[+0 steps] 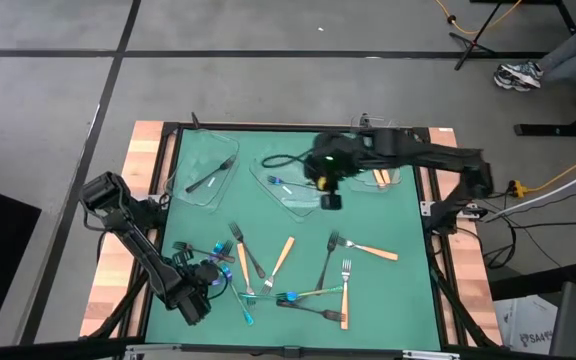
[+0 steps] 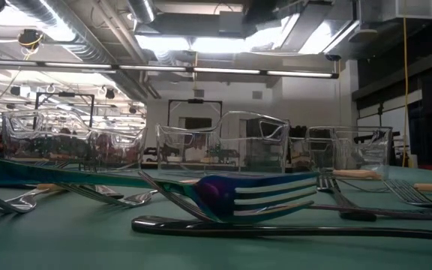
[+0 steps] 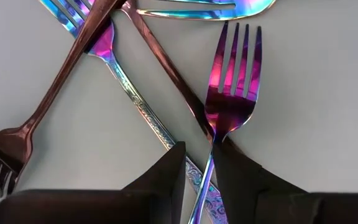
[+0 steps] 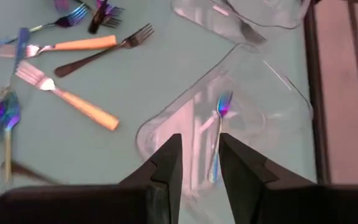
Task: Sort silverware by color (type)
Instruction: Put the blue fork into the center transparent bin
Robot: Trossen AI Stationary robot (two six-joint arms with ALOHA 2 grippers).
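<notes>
From above, the green table mat (image 1: pixel 408 300) carries a loose scatter of forks near its front edge, while three clear plastic trays (image 1: pixel 203 175) stand along the far side; the left tray holds one dark fork (image 1: pixel 211 177), the middle tray (image 1: pixel 293 190) one small iridescent blue-purple fork (image 1: pixel 281 182), and tan handles show in the right one. The left gripper (image 1: pixel 211 277) is low at the near-left end of the pile; the right gripper (image 1: pixel 330 190) hangs over the middle tray. At table height, an iridescent fork head (image 2: pixel 265 195) lies across a long dark handle (image 2: pixel 291 229), with the trays behind; dark parts of the left gripper show at the left edge. The left wrist camera shows that gripper's fingers (image 3: pixel 166 177) set closely on either side of the neck of an iridescent purple fork (image 3: pixel 232 93), which crosses a dark bronze-toned fork (image 3: pixel 48 106) and a patterned iridescent handle (image 3: pixel 145 112). The right wrist camera shows its fingers (image 4: pixel 166 165) parted and empty above the tray's blue-purple fork (image 4: pixel 219 130). The risk, I judge, is in the tangle: lifting the purple fork could drag or flip the crossed pieces, or the thin neck could slip and twist out.
</notes>
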